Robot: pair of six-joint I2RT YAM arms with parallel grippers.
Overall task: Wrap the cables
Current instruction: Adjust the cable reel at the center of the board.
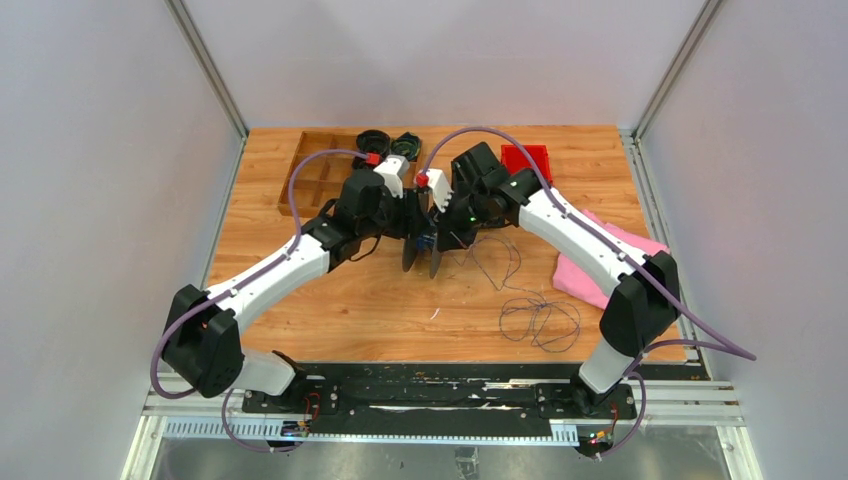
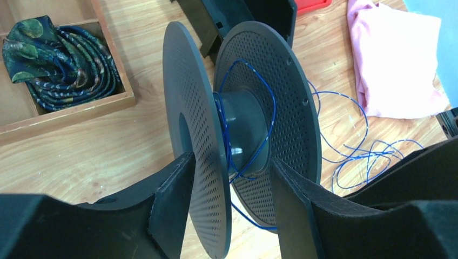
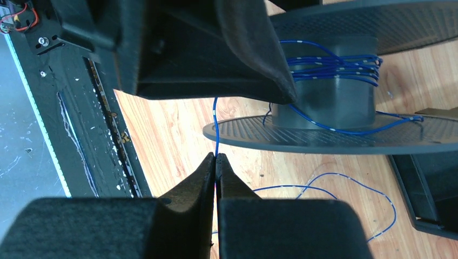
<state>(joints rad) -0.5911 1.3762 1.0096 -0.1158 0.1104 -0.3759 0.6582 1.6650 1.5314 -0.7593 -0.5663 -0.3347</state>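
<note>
**Cables [image 1: 530, 305] part wound on the spool [image 1: 425, 248], one strand pinched**

Both arms reach forward from their bases and bend inward, so that the left gripper [image 1: 405, 215] and the right gripper [image 1: 450, 232] meet over the middle of the table [image 1: 380, 300]. The spool stands on edge between them, and the loose wire lies in loops on the wood near the right arm.

The left wrist view shows the left gripper [image 2: 232, 183] with its fingers [image 2: 173, 205] part open, one on each side of the spool [image 2: 246, 116], clamping it; just where the far pad meets the flange cannot be told. This view alone shows a patterned cloth [image 2: 59, 59] folded in a compartment of the wooden tray [image 2: 70, 108]; a pink cloth [image 2: 399, 59] lies beyond the stray wire [image 2: 345, 145].

The right wrist view shows what the overhead view hides. The right gripper [image 3: 216, 162] is closed tip to tip on a single strand, which runs straight up toward the spool [image 3: 335, 132]; several turns of wire [image 3: 329, 63] sit round the hub.

The spool is dull grey; its two round flanges are finely perforated and its hub is smooth. The wire is hair-thin and dark blue with pale flecks; the table is light grained wood. A red bin [image 1: 527, 158] sits at the far edge.
</note>
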